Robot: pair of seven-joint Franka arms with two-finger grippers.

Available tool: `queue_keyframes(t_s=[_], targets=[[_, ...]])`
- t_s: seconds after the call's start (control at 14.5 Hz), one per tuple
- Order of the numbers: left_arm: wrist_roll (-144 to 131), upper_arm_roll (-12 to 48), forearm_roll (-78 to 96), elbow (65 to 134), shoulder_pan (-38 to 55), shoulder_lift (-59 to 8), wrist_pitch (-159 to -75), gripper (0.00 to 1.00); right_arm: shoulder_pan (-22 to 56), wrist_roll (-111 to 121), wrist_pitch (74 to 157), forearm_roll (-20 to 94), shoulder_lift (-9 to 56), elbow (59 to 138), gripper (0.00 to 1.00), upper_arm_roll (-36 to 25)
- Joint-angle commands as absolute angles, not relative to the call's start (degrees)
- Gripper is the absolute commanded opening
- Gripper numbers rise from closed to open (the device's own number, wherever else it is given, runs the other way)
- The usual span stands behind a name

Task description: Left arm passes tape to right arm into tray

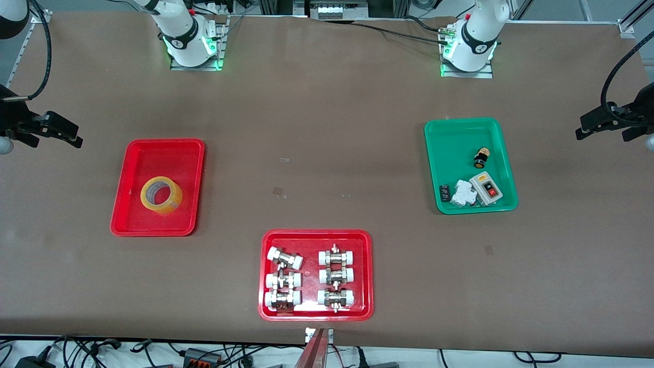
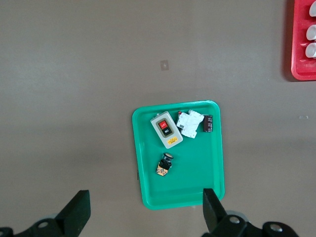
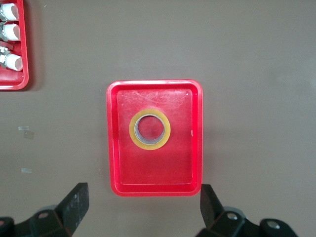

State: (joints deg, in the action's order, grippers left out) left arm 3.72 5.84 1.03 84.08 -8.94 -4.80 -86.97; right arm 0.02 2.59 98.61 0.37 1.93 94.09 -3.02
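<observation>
- Brown matting covers the desk (image 1: 327, 128), on which three trays are set out between the two arm bases.
- Lying flat in the plain red tray (image 1: 196, 184) toward the right arm's end of the desk, near its middle, is the yellow tape roll (image 1: 161, 194); the delivery is judged complete.
- The right tool (image 3: 140, 210) is held high above that tray, its fingers spread wide and nothing between them.
- The left tool (image 2: 143, 212) hangs over the green tray (image 1: 434, 163) toward the left arm's end, likewise open and empty.
- Held in the green tray are a red-and-black switch box (image 1: 487, 188), a white breaker (image 1: 464, 193) and a small push button (image 1: 481, 158).
- Nearest the front camera, a second red tray (image 1: 265, 276) is filled with white-capped metal fittings (image 1: 284, 259).
- Little risk is judged to remain: were either arm lowered again without need, a tray rim could be clipped and the tray shifted.
- The roll rests clear of the rim, so rolling out is thought unlikely unless the tray is knocked.
</observation>
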Motion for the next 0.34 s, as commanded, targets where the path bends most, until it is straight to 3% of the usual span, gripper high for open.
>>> queue_keyframes(t_s=[0.0,0.28], targets=[[4.9,5.9,0.3,82.4,-9.1,-5.4,-85.7,1.0,-0.7,3.3,97.9,0.4,0.4,95.2,1.0,-2.2],[4.9,5.9,0.3,82.4,-9.1,-5.4,-85.7,1.0,-0.7,3.3,97.6,0.4,0.4,95.3,1.0,-2.2]])
